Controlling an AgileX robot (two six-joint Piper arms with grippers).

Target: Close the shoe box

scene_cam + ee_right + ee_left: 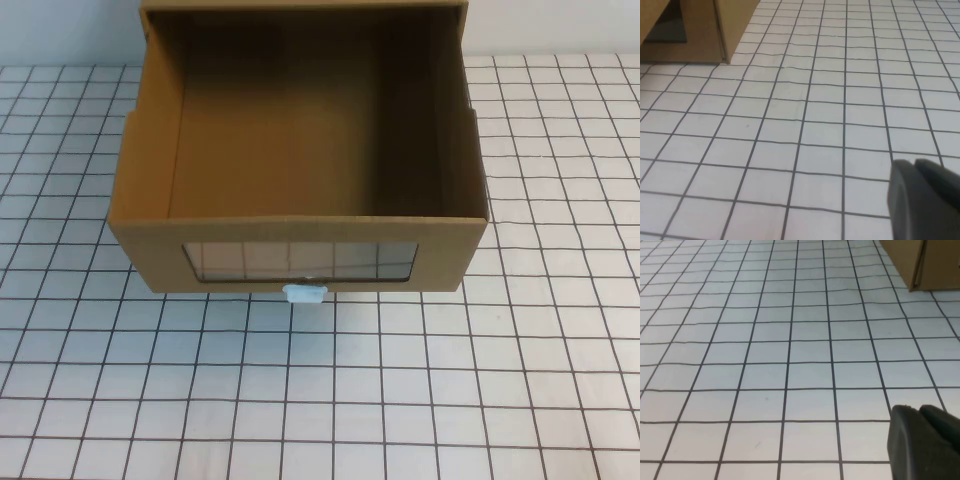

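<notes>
Your box [300,150], plain brown cardboard, sits mid-table toward the far edge, its drawer pulled out and open-topped. A clear plastic window [300,260] fronts it, with a small white tab [305,293] just below. The table [450,400] is white with a thin dark grid. Your right gripper [925,200] hangs clenched and empty above the tiles. Whether the matte-black left gripper [925,440] is open, you cannot tell.

White gridded tabletop [500,380], pale wall [60,30] behind.
</notes>
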